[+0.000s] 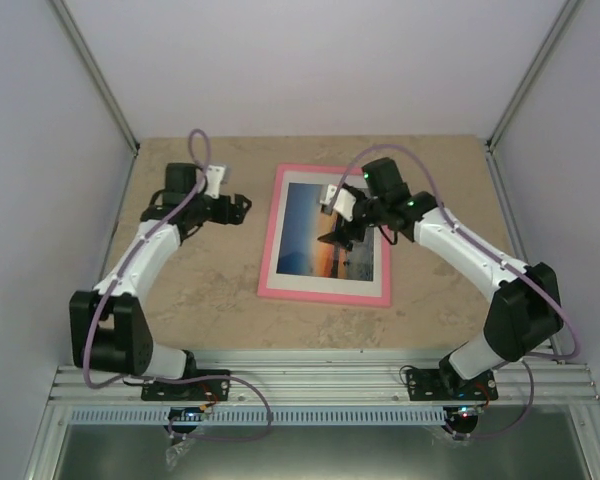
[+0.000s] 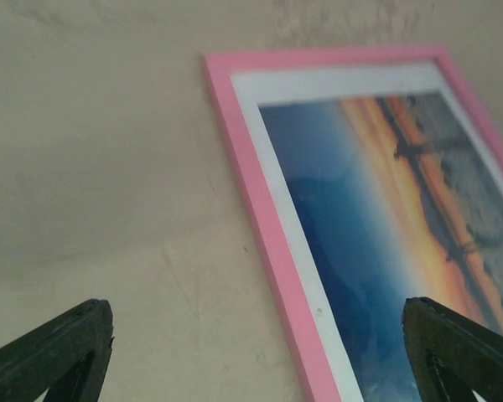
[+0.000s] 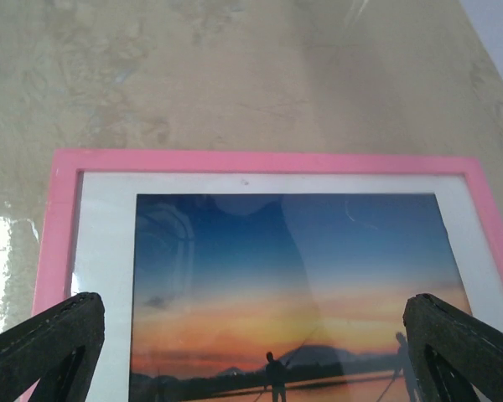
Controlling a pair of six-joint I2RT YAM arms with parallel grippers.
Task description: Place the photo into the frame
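On the table (image 1: 180, 300), one photo (image 1: 310, 235) lies in one frame (image 1: 323, 292); left tool (image 2: 256, 306) and right tool (image 3: 253, 299) released.

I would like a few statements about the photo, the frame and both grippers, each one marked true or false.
1. The photo lies within the pink border of the frame. True.
2. The frame stands upright. False: it lies flat on the table.
3. The right gripper is shut on the photo. False: it is open over the photo and grips nothing.
4. The left gripper is open and holds nothing. True.
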